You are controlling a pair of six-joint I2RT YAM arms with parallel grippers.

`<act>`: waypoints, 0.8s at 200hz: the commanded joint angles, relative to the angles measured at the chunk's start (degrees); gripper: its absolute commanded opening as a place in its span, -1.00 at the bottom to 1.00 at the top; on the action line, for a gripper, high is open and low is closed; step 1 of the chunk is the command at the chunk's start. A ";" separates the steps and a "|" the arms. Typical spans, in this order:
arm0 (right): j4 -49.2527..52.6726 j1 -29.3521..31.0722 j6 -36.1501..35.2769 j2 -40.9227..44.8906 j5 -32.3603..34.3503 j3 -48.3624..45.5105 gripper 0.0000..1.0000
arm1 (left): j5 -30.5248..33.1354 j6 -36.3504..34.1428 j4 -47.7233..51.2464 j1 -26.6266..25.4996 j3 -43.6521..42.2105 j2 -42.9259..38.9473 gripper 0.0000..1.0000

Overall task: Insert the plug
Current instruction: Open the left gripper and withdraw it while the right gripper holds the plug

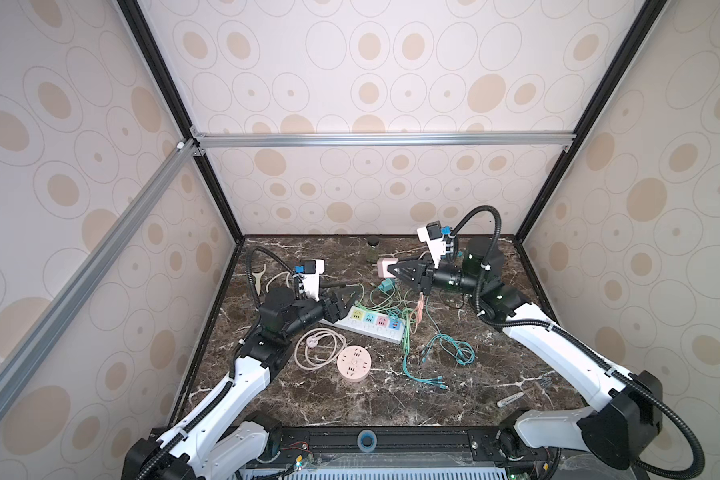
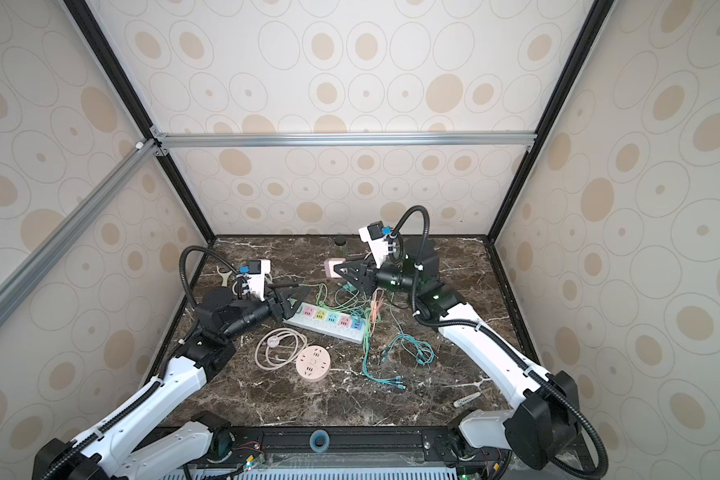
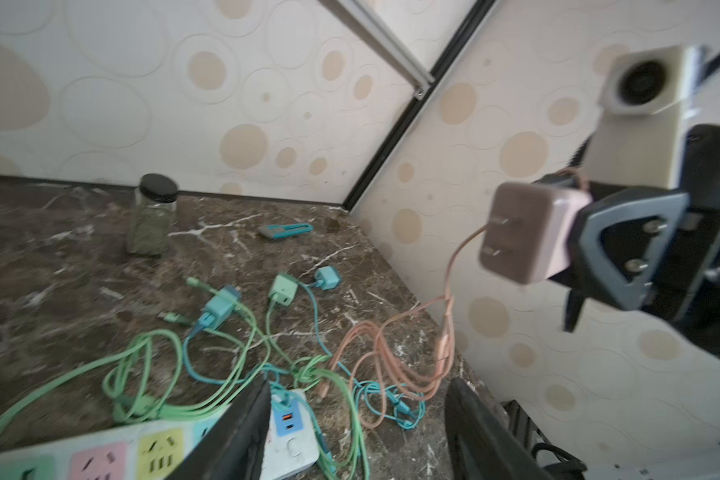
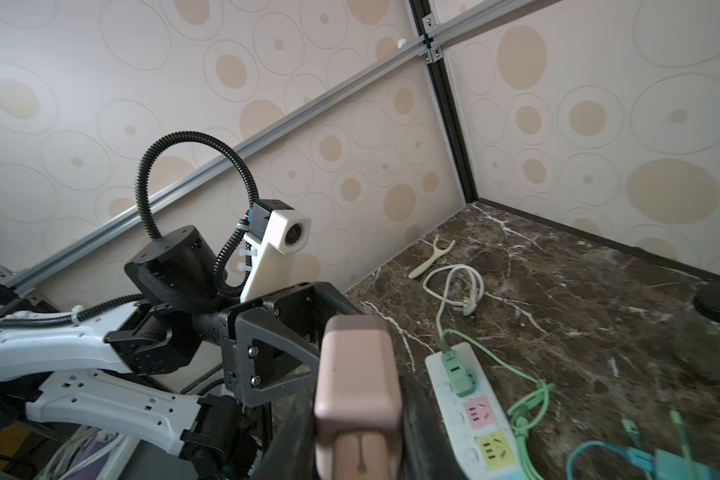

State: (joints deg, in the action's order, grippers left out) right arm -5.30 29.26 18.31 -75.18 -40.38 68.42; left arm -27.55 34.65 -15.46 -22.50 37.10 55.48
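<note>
Plug (image 1: 384, 266), pink, sits clamped in the right gripper (image 1: 396, 269), raised off the dark marble surface (image 1: 391, 399); the left gripper (image 1: 355, 286) gapes wide and empty. Walls (image 1: 391, 83) papered with beige ovals close three sides. One white power strip (image 1: 371, 325) lies just beside the left gripper, one round pink outlet (image 1: 353, 365) in front of it. One jar (image 1: 373, 248) stands beyond the right gripper.
</note>
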 commanded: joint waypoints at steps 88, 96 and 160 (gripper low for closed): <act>34.55 -2.91 -23.62 -15.23 4.06 33.71 -0.76 | 17.97 -2.11 18.02 5.66 -2.43 -6.00 0.43; 35.68 -2.95 -24.84 -16.60 4.40 35.09 -0.76 | 17.93 -2.01 19.23 6.48 -2.41 -5.68 0.43; 43.42 -2.89 -32.36 -31.97 7.61 45.07 -0.81 | 13.72 -0.09 19.46 11.39 -4.64 -1.92 0.35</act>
State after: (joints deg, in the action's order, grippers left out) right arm 33.34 26.55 -10.02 -102.04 -33.52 110.00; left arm -12.43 33.69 3.40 -12.40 33.12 53.08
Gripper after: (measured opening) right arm 0.282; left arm 0.680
